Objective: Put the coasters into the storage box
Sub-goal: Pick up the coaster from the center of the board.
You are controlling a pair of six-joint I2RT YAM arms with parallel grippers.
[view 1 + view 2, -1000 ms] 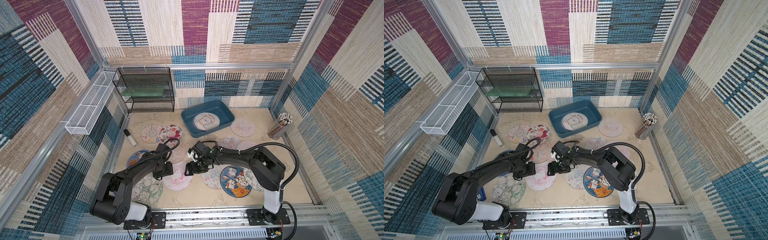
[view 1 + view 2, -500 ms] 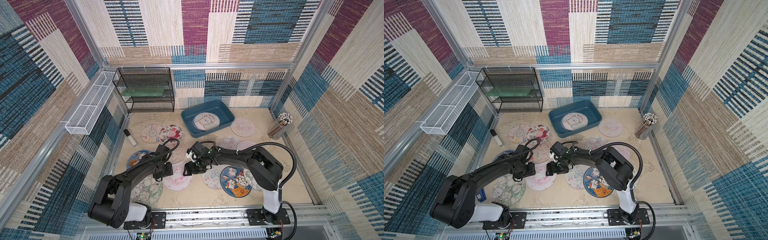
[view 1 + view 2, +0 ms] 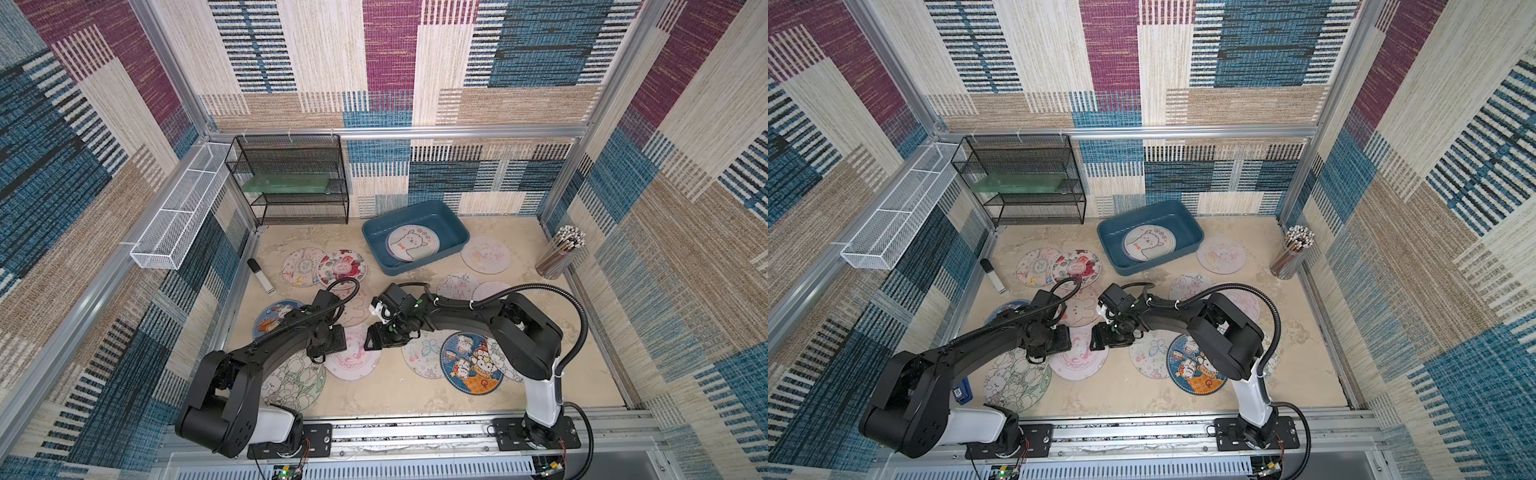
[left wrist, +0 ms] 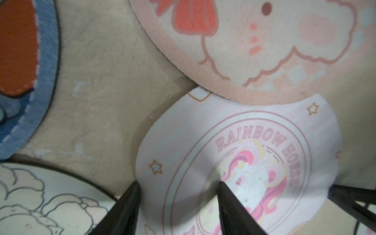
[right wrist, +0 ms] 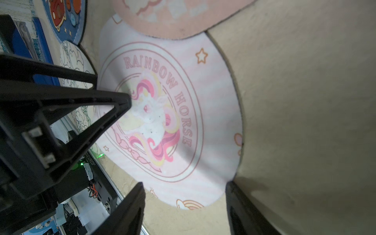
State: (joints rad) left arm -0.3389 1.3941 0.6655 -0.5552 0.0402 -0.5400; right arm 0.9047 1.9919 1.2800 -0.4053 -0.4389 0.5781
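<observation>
A pink "Rainbow Horse" coaster [image 3: 353, 361] lies on the floor between my two grippers, its rim partly under a pink bunny coaster [image 3: 353, 305]. My left gripper [image 4: 179, 186] is open and straddles the pink coaster's rim, one fingertip [image 5: 122, 101] resting near the horse print. My right gripper [image 5: 185, 186] is open at the opposite rim, which sits between its tips. The teal storage box [image 3: 455, 226] stands at the back with a white-animal coaster [image 3: 412, 243] inside. Several more coasters lie around, such as a floral one [image 3: 341, 268] and a dark blue one [image 3: 471, 365].
A black wire rack [image 3: 291, 183] stands at the back left, with a white mesh basket [image 3: 178, 208] along the left wall. At the right wall is a cup of pencils [image 3: 561, 251]. A black-and-white marker [image 3: 259, 276] lies near the left wall.
My right gripper's jaws have narrowed, and it has edged slightly toward the pink coaster. The left arm has hardly moved.
</observation>
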